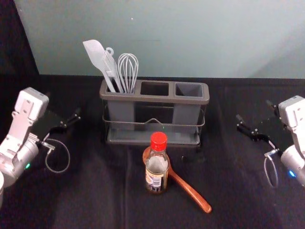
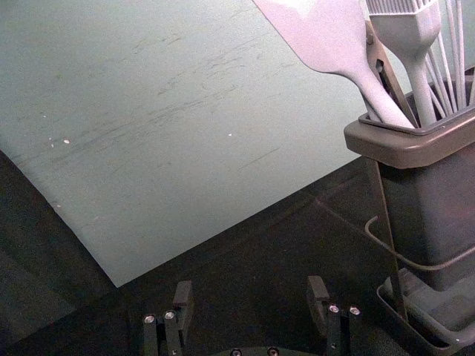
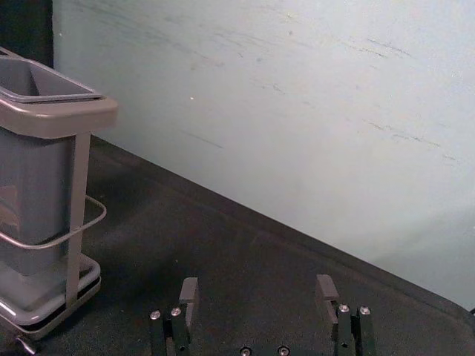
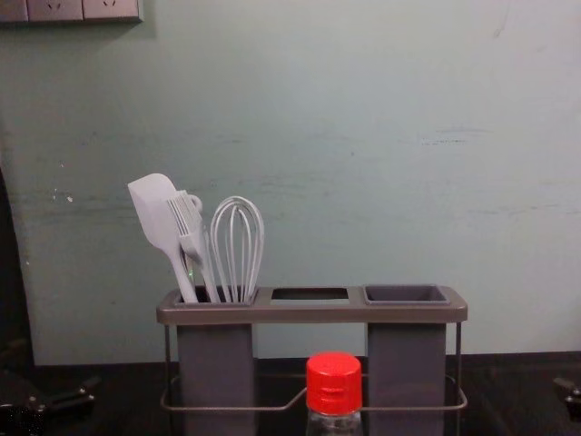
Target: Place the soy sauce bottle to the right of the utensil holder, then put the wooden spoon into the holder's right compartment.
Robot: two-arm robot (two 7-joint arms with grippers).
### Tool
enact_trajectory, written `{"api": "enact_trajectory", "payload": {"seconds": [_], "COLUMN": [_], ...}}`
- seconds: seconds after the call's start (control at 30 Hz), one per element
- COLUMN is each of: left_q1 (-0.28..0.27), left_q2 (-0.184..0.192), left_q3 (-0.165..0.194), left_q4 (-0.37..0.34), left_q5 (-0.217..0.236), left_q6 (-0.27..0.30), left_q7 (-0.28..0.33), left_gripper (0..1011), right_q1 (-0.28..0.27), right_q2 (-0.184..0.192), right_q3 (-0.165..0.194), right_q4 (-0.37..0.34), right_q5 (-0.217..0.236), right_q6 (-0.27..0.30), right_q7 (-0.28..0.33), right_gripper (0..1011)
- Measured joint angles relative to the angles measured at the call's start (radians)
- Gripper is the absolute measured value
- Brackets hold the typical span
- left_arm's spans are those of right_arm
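The soy sauce bottle (image 1: 156, 175) stands upright on the bench (image 1: 95, 205) in front of the utensil holder (image 1: 157, 99), partly hiding the wooden spoon (image 1: 190, 191). Both claws are spread apart and empty, the left claw (image 2: 251, 289) left of the holder, the right claw (image 3: 257, 288) to its right. The right one should grip the bottle squarely below its cap, lift it straight clear of the spoon, and set it down level.
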Motion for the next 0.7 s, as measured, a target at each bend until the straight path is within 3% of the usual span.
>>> {"api": "enact_trajectory", "payload": {"seconds": [0.7], "left_q1": [0.000], "left_q2": [0.000], "left_q3": [0.000], "left_q4": [0.000], "left_q5": [0.000], "left_q6": [0.000], "left_q7": [0.000], "left_gripper": [1005], "right_q1": [0.001], "right_q2": [0.001], "right_q3": [0.000], "right_q4": [0.000], "right_q5": [0.000], "right_q6": [0.000], "right_q7": [-0.001], "right_gripper": [1003]}}
